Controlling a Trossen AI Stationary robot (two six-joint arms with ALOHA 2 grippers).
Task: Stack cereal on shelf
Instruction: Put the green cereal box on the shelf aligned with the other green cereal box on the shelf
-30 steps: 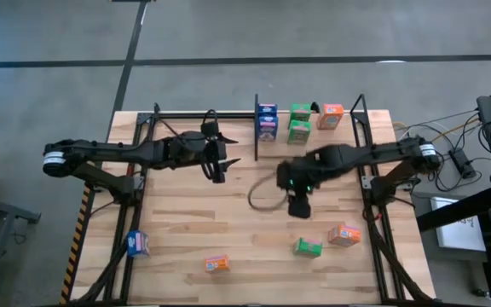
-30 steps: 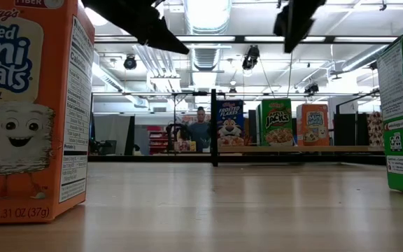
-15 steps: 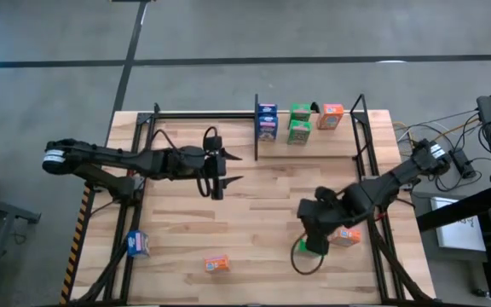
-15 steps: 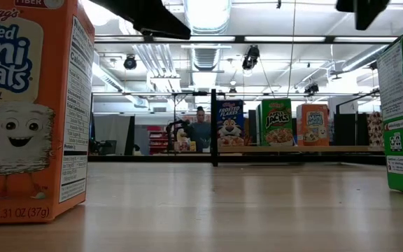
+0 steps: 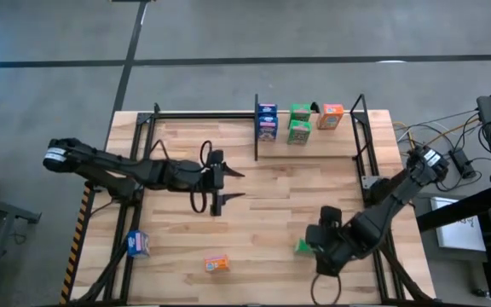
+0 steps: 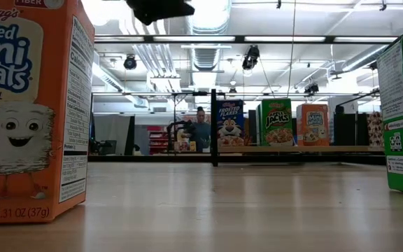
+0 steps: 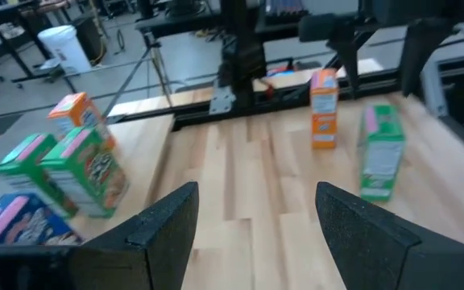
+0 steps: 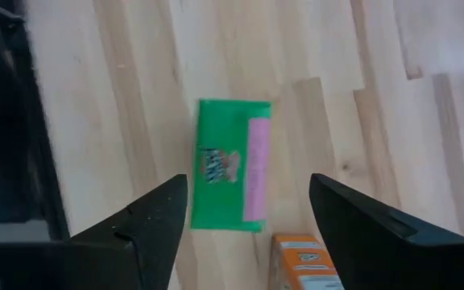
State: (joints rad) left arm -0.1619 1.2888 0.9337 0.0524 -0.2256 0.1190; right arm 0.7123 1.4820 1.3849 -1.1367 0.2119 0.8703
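Observation:
My right gripper [image 5: 313, 243] [image 8: 240, 234] is open and hovers above a green cereal box [image 8: 232, 187] [image 5: 300, 247] standing near the table's near right corner, one finger to each side, not touching. An orange box [image 8: 308, 262] [image 7: 323, 109] stands beside it. My left gripper [image 5: 232, 184] [image 7: 260, 234] is open over the table's middle. The shelf [image 5: 314, 143] at the far edge carries two blue boxes [image 5: 267, 122], two green boxes [image 5: 299, 121] and an orange box [image 5: 332, 116], right of its black divider [image 5: 256, 128].
A blue box [image 5: 137, 244] and an orange box [image 5: 216, 263] [image 6: 26, 105] stand near the near edge on the left. Black frame rails [image 5: 366, 162] run along both table sides. The shelf's left half [image 5: 203, 119] holds blue and green boxes. A person [image 6: 200, 129] stands far behind the table.
My right gripper has swung from the table's middle toward the near right corner and now points down over the green box. My left gripper has drifted a little toward the near edge. No box has moved.

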